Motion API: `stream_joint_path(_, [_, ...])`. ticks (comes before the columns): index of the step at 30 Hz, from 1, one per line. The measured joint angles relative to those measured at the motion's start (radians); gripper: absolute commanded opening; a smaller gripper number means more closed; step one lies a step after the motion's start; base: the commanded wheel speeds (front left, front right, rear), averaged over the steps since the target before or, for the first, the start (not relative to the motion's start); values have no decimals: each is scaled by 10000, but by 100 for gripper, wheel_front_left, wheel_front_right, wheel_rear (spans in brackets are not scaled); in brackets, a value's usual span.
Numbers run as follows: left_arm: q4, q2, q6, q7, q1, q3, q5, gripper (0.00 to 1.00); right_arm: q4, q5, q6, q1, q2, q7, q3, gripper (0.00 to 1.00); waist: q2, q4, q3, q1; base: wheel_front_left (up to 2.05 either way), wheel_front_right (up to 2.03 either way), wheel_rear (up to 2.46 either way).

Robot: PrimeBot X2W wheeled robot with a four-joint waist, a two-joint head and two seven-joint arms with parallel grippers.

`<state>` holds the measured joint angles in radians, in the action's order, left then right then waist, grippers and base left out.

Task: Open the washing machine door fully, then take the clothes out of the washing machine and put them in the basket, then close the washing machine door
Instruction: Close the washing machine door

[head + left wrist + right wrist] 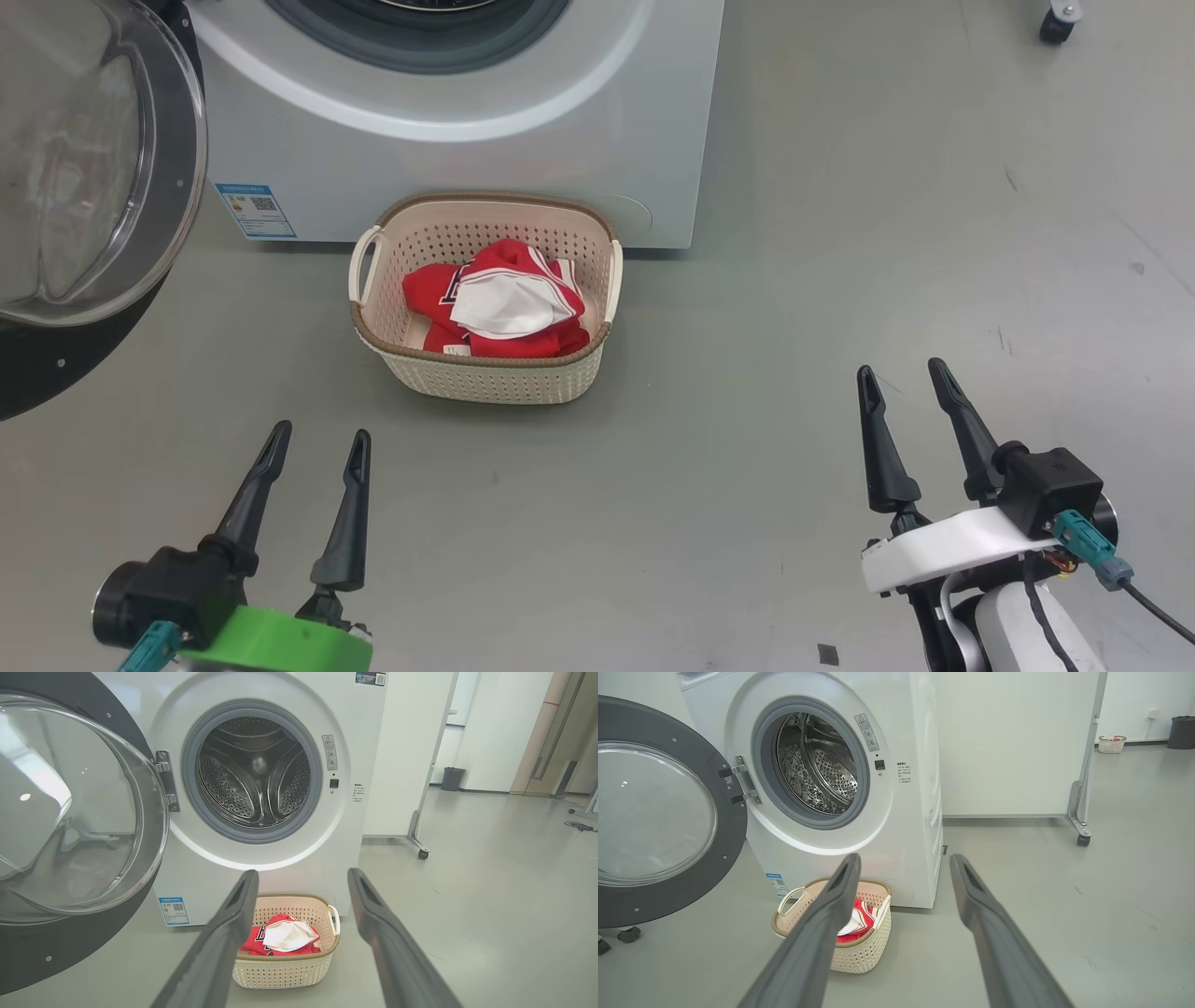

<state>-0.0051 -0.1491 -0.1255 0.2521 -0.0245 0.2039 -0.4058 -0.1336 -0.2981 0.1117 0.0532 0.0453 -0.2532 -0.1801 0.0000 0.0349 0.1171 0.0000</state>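
Note:
The white washing machine [467, 140] [280, 872] [906, 826] stands ahead with its round black-rimmed door [84, 187] [70, 826] [658, 812] swung wide to the left. Its steel drum [254, 774] [817, 765] looks bare inside. On the floor before it, the cream basket [485, 378] [285, 970] [859, 956] holds the red and white clothes [504, 299] [285, 938] [857, 921]. My left gripper [320, 437] [302, 877] is open in the air, short of and left of the basket. My right gripper [904, 371] [905, 863] is open too, well to the basket's right. Neither holds anything.
A white partition on castors [420, 849] [1080, 835] stands right of the washer. A dark bin [452, 778] [1181, 731] and a second small basket [1111, 744] sit far back. A castor [1055, 23] shows at the head view's top right. Grey floor [794, 373] spreads around.

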Motion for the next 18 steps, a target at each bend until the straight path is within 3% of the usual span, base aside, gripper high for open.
stream_joint_path(18, [136, 230, 0, 0, 10, 207, 27, 100, 94, 29, 0, -1, 0, 0, 190, 100, 0, 701, 66, 0, 0, 0, 0])
